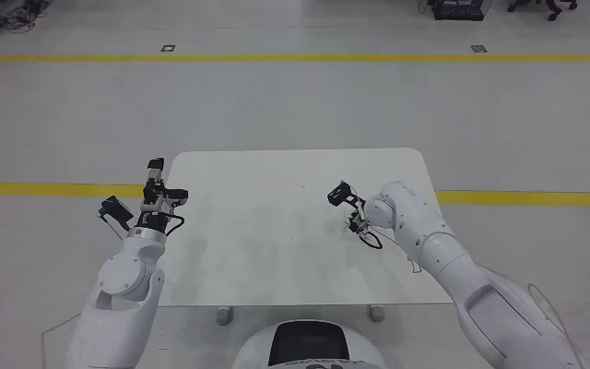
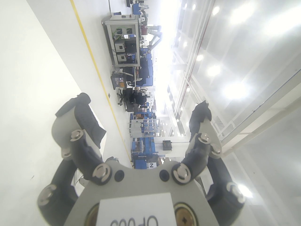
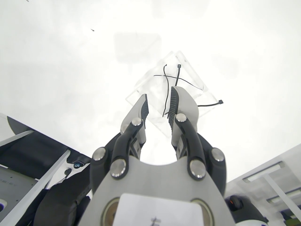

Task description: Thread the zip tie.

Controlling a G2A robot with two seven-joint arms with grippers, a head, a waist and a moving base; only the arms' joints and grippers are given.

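Right gripper [image 3: 159, 92] part-open, empty, above zip ties [image 3: 167, 88] on clear tray [image 3: 150, 81]; left gripper [image 2: 142, 99] gapes empty by table [image 1: 277, 258] left edge.

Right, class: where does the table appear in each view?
Top view: table, centre of picture.
Left wrist view: white slab beside the left gripper.
Right wrist view: surface beneath the clear tray, ahead of the right gripper.
Shared landmark: far yellow floor line, top and left wrist views.

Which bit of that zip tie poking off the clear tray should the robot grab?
Probably the strap just behind the head, from above at the corner of the tray: there the zip tie seems to stick out, apart from the other ties crossed mid-tray.
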